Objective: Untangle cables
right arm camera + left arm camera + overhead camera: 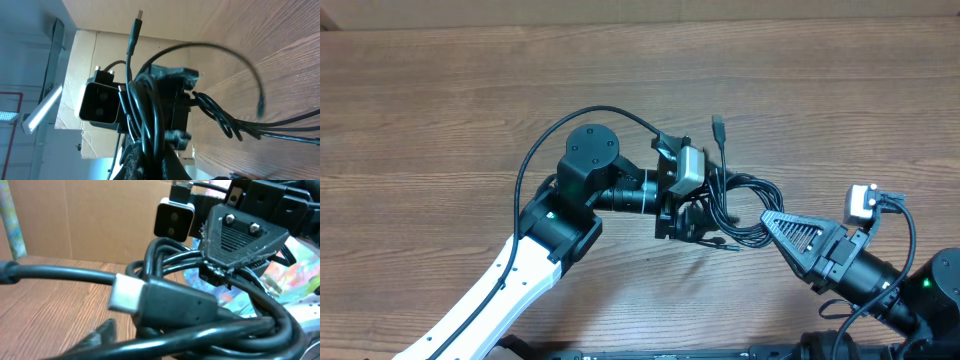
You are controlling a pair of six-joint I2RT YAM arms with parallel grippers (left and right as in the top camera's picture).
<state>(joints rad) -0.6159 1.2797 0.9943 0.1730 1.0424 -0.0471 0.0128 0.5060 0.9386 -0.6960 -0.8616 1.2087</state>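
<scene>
The cables (740, 205) are a bundle of thin black cords looped together in the air above the wooden table between my two grippers. One plug end (718, 127) sticks out toward the back. My left gripper (682, 222) is at the bundle's left side. In the left wrist view the cables (200, 310) and a plug with a silver tip (165, 300) lie across its jaws, with one finger (105, 330) showing. My right gripper (770, 217) is shut on the cables (150, 110), which run up between its fingers (145, 160). Its tip (217, 272) pinches the loops.
The thicker black cable of the left arm (535, 155) arcs over the table (470, 100) behind that arm. A cardboard wall (75, 220) stands along the table's far edge. The right arm's wrist camera (861, 205) sits behind its gripper.
</scene>
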